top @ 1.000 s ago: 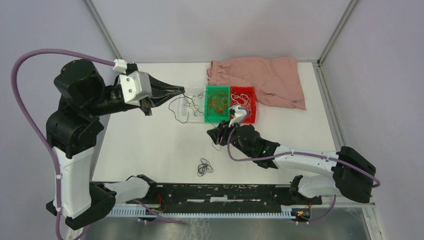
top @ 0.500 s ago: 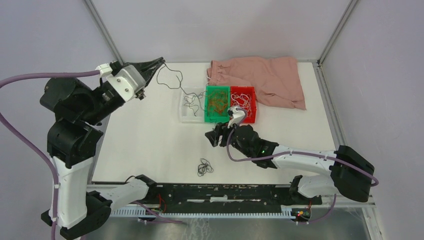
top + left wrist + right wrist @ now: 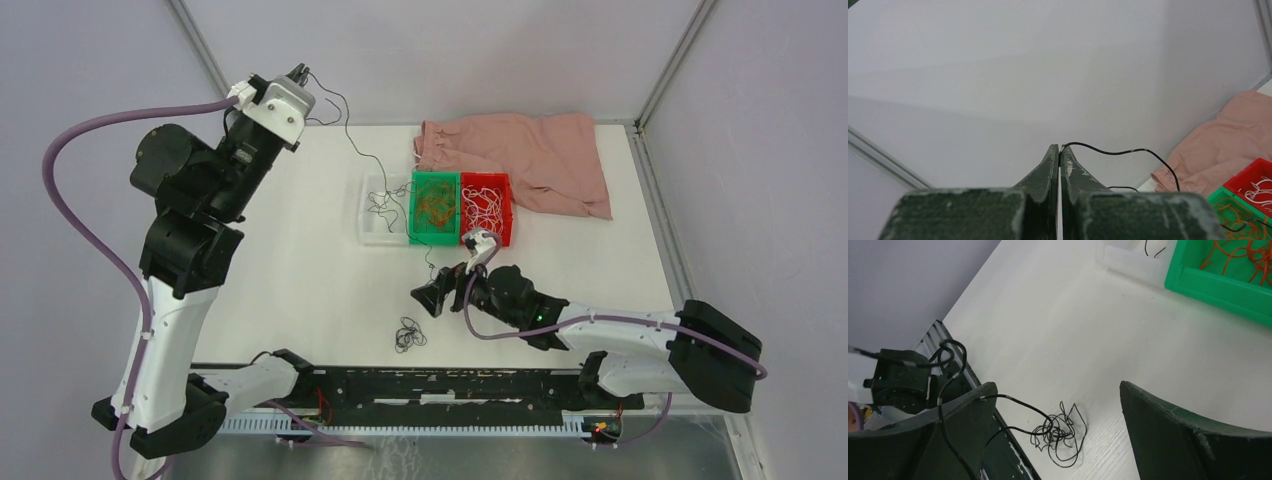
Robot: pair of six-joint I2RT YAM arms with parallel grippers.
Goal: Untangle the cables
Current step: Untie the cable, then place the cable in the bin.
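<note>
My left gripper (image 3: 298,72) is raised high at the back left, shut on the end of a thin black cable (image 3: 350,140) that trails down to the clear tray (image 3: 372,232). In the left wrist view the jaws (image 3: 1060,147) pinch that cable (image 3: 1128,151). My right gripper (image 3: 425,297) hangs open low over the table, just behind a small black cable tangle (image 3: 408,335). The right wrist view shows the tangle (image 3: 1060,432) below the wide-open gripper (image 3: 1054,385), with a black strand (image 3: 1013,401) draped over the left finger.
Beside the clear tray, a green tray (image 3: 420,238) holds orange-brown cables and a red tray (image 3: 508,215) holds white ones. A pink cloth (image 3: 530,160) lies behind them. The black base rail (image 3: 440,385) runs along the near edge.
My left arm swung up and back, drawing the black cable up through the air. My right gripper opened wide and drew back toward the front, closer to the black tangle.
</note>
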